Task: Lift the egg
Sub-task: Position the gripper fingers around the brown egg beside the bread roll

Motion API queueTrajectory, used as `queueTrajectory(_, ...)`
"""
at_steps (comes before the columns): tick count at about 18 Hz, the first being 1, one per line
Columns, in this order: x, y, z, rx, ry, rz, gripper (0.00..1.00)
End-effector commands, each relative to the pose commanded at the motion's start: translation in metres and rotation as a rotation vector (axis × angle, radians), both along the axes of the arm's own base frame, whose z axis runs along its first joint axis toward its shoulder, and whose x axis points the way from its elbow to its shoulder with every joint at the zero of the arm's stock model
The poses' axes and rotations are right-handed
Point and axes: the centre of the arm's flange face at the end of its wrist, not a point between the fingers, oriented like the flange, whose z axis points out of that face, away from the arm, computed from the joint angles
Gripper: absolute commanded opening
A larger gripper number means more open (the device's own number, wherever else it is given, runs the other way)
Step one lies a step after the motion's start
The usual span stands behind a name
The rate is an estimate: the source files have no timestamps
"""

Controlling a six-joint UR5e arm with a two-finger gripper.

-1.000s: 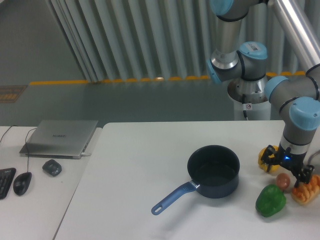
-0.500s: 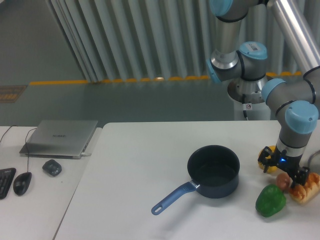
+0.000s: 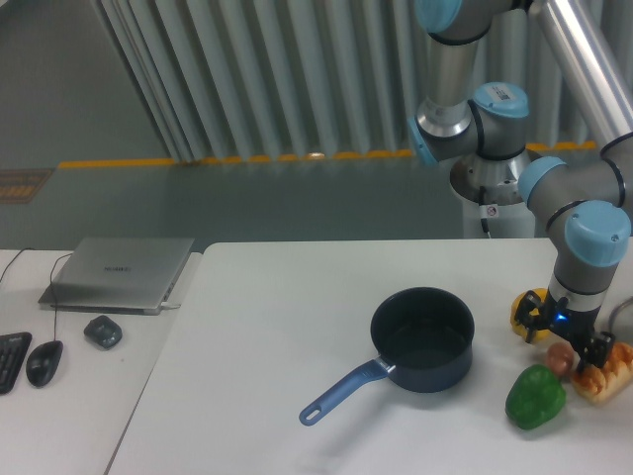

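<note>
At the right edge of the white worktop (image 3: pixel 297 327), the claw (image 3: pixel 566 345) stands low over the egg (image 3: pixel 561 354), its dark fingers (image 3: pixel 596 348) straddling the small tan oval, though whether they actually press on it cannot be told from this view. The egg sits on the worktop between the yellow pepper (image 3: pixel 524 309), the green pepper (image 3: pixel 535 396) and the orange bread roll (image 3: pixel 605 371), with the blue saucepan (image 3: pixel 415 346) to its left. A closed grey laptop (image 3: pixel 119 271) on the neighbouring desk carries a small mark on its lid, too faint to read.
</note>
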Motion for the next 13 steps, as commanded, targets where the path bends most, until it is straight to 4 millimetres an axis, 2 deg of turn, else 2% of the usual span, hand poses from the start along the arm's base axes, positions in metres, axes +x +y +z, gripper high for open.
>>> queueTrajectory(2, 0.0022, 0.0018, 0.0000, 0.000, 0.000, -0.002, 0.83)
queueTrajectory(4, 0.0072, 0.0057, 0.0000, -0.002, 0.001, -0.011, 0.76)
queueTrajectory(10, 0.0084, 0.0059, -0.0031, -0.005, -0.004, -0.012, 0.72)
queueTrajectory(12, 0.0079, 0.0052, -0.0047, -0.007, -0.006, -0.014, 0.66)
queueTrajectory(13, 0.0071, 0.0047, -0.0023, -0.004, -0.003, -0.012, 0.66)
